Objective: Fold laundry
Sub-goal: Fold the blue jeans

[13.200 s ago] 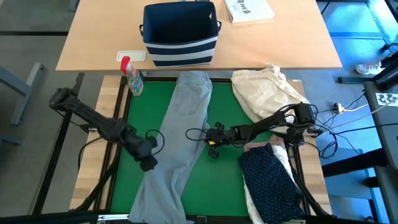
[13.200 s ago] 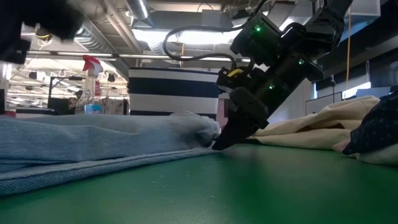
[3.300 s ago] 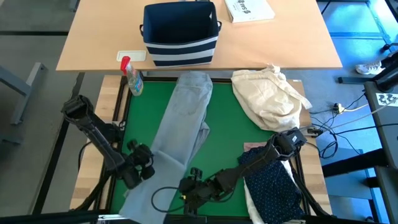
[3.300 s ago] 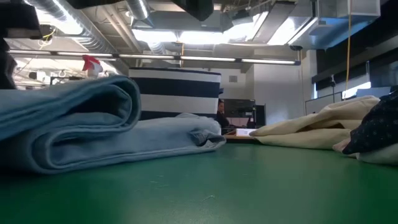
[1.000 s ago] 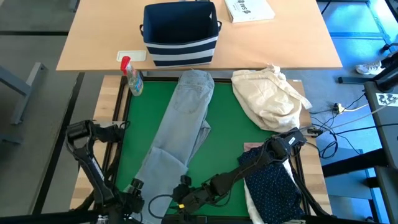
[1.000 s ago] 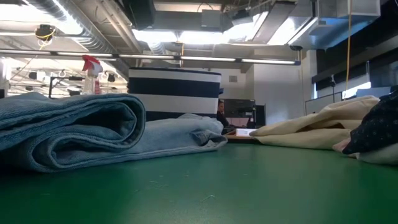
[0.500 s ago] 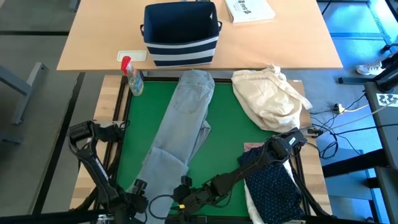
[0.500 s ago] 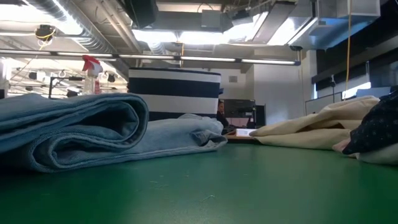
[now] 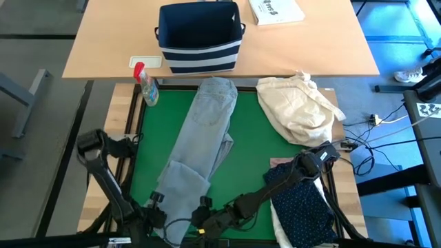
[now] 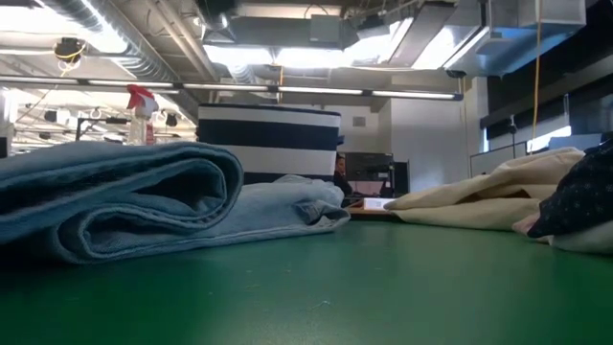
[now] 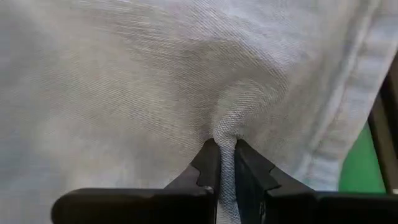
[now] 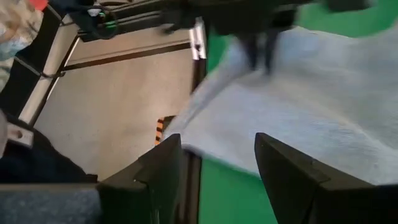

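1. Bench (image 9: 251, 141): green mat surface carrying the laundry.
2. Light grey jeans (image 9: 200, 138): laid lengthwise on the bench, lower legs folded back in a roll at the near edge (image 10: 115, 196).
3. Navy white-dotted shirt (image 9: 300, 200): at the bench's right near corner.
4. Left gripper (image 11: 226, 163): at the near edge, fingers (image 11: 208, 165) clenched on a pinch of the jeans.
5. Right gripper (image 12: 214, 162): beside the jeans' folded end, fingers (image 12: 289, 171) released, grasping nothing.

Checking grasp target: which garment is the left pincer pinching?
The grey jeans: left pincer is shut on a denim fold. The dotted shirt lies untouched.
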